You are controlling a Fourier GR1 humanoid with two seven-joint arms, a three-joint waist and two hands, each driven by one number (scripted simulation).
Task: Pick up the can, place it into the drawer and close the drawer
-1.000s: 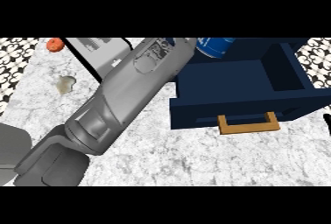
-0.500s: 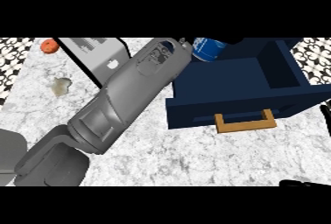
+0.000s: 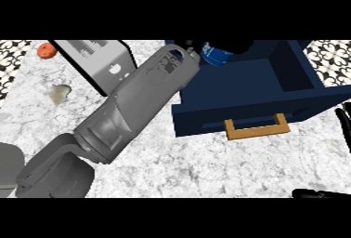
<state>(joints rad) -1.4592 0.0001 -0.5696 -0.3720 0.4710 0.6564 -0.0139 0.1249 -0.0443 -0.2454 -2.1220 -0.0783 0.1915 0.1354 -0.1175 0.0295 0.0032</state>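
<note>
Since the earlier frame the left hand (image 3: 233, 46), curled round the blue cylindrical can (image 3: 217, 54), has carried it over the open navy drawer (image 3: 240, 88) at upper right, where an early release might tip it against the wall.

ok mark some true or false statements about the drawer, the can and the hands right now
1. The dark blue drawer stands open. True.
2. The blue cylindrical can lies on the marble counter by the handle. False: it is at the drawer's far end, under the left hand.
3. The drawer's handle is tan. True.
4. The right hand grips the handle. False: it shows only at the right edge, apart from it.
</note>
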